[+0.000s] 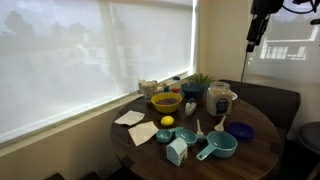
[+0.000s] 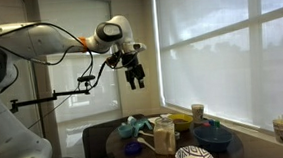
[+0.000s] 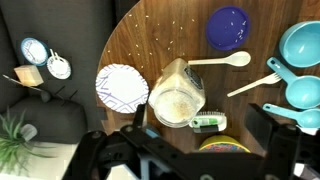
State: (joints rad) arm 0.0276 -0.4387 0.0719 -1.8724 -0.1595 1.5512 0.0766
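No text, brand, number or sign is showing clearly enough to be read in any view. In the wrist view, a small green-and-white scrubbing brush is lying on the round dark wooden worktop. It is carrying what looks like a printed label, but the lettering is blurring into smudges. In an exterior view, a pale blue carton is standing near the worktop's edge, and any print on it is coming out too small to make out.
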